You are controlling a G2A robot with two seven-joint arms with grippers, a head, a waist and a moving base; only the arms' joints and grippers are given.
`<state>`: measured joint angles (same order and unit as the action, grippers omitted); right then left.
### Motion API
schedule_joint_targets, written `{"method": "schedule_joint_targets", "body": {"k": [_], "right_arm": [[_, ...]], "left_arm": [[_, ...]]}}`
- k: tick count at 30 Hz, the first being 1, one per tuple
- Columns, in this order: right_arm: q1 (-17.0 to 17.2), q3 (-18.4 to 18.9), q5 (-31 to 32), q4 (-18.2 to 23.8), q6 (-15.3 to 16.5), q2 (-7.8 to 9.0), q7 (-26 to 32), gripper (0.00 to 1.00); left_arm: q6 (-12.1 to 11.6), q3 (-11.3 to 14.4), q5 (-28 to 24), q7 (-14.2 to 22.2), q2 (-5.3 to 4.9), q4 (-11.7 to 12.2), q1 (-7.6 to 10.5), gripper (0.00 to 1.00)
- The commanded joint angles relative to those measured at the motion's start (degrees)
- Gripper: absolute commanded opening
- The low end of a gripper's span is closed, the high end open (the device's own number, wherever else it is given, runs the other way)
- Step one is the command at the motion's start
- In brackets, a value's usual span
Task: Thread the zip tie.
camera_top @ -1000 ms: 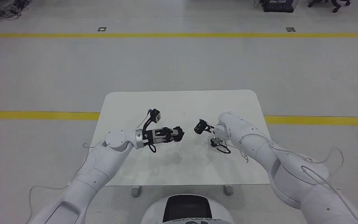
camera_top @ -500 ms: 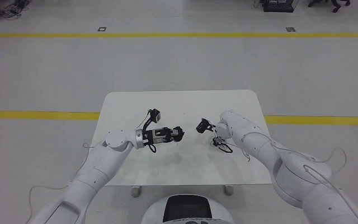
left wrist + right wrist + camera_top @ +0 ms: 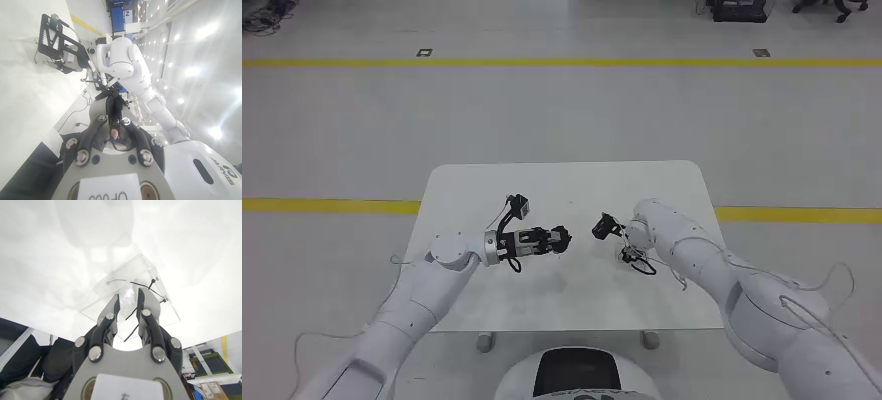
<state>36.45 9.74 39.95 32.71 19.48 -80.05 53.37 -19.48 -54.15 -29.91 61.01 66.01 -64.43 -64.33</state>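
Barely anything has shifted in the last second: the left claw [image 3: 562, 238] has kept its place over the middle of the white rectangular counter [image 3: 542, 185], while the right claw [image 3: 601, 226] has edged a touch to the right, widening the gap between them slightly.

The left claw is pinched shut on a bulky black thing, which shows as a dark lump at the fingertips; what it is I cannot tell. The right claw hangs just to its right, jaws narrowly apart and gripping nothing I can make out. It is above a clear flat acrylic tray [image 3: 143, 262] on which loose black zip ties [image 3: 151, 286] lie crossed. One strip runs close along one finger, touching or not I cannot say.

The step in hand looks like picking up a loose zip tie from the clear tray with the right claw. To do it well, the left claw should be firm and steady. The right claw should close near the tip of a tie's free end, leaving only a short stub to steer, and afterwards line the strap's flat up with the slot and feed slowly, straight on, without twisting
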Motion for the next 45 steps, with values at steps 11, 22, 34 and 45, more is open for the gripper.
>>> {"method": "schedule_joint_targets", "body": {"k": [11, 22, 34, 45], "right_arm": [[-0.54, 0.13, 2.69, -2.2, 0.0, -1.07, 0.95, 0.29], [-0.43, 0.56, 3.54, -5.88, 0.0, -3.39, 1.98, 0.29], [-0.44, 0.57, 3.08, -8.03, 0.0, -4.67, 0.46, 0.06], [-0.63, 0.0, 2.66, -8.05, 0.0, -4.66, -0.31, 0.0]], "left_arm": [[0.0, 0.0, 0.0, 0.0, 0.0, 0.0, 0.0, 0.0], [0.0, 0.0, 0.0, 0.0, 0.0, 0.0, 0.0, 0.0], [0.0, 0.0, 0.0, 0.0, 0.0, 0.0, 0.0, 0.0], [0.0, 0.0, 0.0, 0.0, 0.0, 0.0, 0.0, 0.0]]}}
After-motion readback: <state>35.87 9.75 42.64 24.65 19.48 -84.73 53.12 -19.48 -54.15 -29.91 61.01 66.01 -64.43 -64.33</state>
